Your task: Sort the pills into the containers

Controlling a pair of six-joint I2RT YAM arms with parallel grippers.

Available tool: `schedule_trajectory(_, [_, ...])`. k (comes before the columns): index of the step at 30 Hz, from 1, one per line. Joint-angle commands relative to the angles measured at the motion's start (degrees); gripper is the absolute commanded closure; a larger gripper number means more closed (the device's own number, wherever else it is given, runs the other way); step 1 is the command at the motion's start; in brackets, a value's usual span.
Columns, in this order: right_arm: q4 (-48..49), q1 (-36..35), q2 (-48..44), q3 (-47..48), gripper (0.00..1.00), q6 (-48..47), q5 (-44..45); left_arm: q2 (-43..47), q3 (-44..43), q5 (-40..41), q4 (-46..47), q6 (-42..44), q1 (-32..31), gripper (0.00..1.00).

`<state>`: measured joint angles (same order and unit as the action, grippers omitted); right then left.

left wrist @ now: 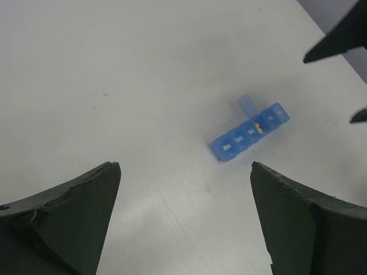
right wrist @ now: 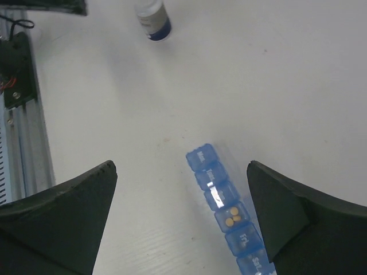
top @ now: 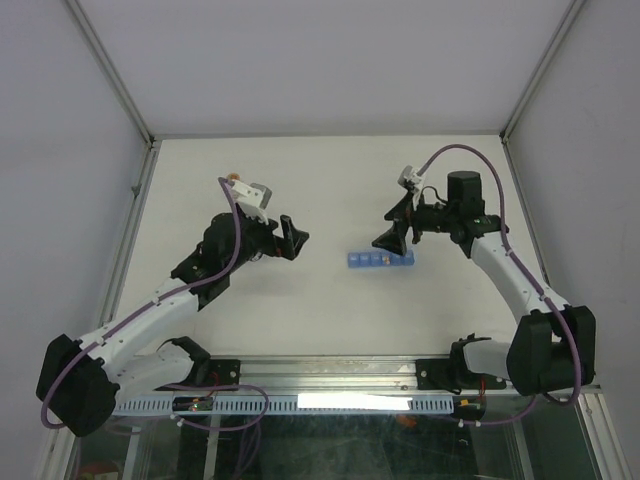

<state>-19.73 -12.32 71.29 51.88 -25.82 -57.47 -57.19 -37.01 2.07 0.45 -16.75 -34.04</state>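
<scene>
**A:** Left gripper (left wrist: 183, 166) is right up at the lens, spread wide, with nothing between the jaws. Same story opposite: right gripper (right wrist: 182, 166) gaping and empty.

**B:** Just past both lies the pill organiser (top: 380, 260), flat on the table (top: 330, 180) between the two arms and nearer the right one.

**A:** One lid (left wrist: 246, 106) is standing up, and three orange pills (right wrist: 231, 216) sit in that open compartment. That's my worry. It looks light and loose, so a fingertip clipping it on the way down could skid it or flip it and toss those pills out.

**B:** Second worry: both grippers point at the same spot. If they go in together, they could knock fingers right over the organiser.

**A:** Room? Plenty of bare white around it on every side. The bottle (right wrist: 153, 17) sits well apart, off toward the left arm.

**B:** The limits are the metal rail (top: 330, 372) on the near side and the enclosure wall (top: 330, 60) at the far end, both well clear of the organiser.
</scene>
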Motion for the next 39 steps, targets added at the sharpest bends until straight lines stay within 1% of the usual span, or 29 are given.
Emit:
schedule_trajectory(1, [8.46,4.24,0.50,-0.12,0.00,9.89,5.62,-3.39,-1.12,-11.50,7.80,7.99,-3.31,0.01])
schedule_trajectory(6, [8.33,8.51,0.55,1.38,0.00,11.76,7.91,-8.94,-2.94,-13.55,10.48,18.75,-10.29,0.01])
schedule_trajectory(12, [5.98,14.90,1.22,3.56,0.00,12.59,4.88,-14.83,-5.67,-17.67,11.47,23.84,-12.41,0.01])
schedule_trajectory(15, [2.57,17.90,2.71,4.84,0.00,8.66,1.92,-17.48,-5.87,-18.82,14.49,25.50,-12.68,0.01])
schedule_trajectory(18, [-2.63,19.73,4.86,6.22,0.01,2.13,-0.94,-20.47,-4.86,-21.38,19.69,27.15,-12.83,0.01])
schedule_trajectory(20, [-6.07,20.24,6.13,6.85,0.04,-1.70,-0.90,-23.12,-4.79,-22.75,22.52,28.58,-12.78,0.01])
schedule_trajectory(23, [-10.39,20.46,7.98,7.48,0.08,-8.11,0.09,-29.14,-6.75,-25.48,24.00,31.32,-12.82,0.01])
schedule_trajectory(26, [-10.76,20.50,9.89,7.30,0.13,-10.77,1.38,-33.41,-8.77,-26.61,24.65,34.02,-13.23,0.01])
schedule_trajectory(31, [-6.30,20.53,13.38,5.61,0.22,-10.66,1.04,-36.52,-6.90,-29.62,29.19,42.11,-13.33,0.01])
schedule_trajectory(35, [-4.92,20.45,16.47,5.91,0.31,-10.48,-0.35,-39.82,-8.07,-30.16,29.18,43.53,-13.33,0.01])
schedule_trajectory(39, [-4.80,20.49,18.76,6.21,0.38,-10.55,-0.96,-43.40,-9.45,-29.19,31.27,44.87,-13.33,0.01])
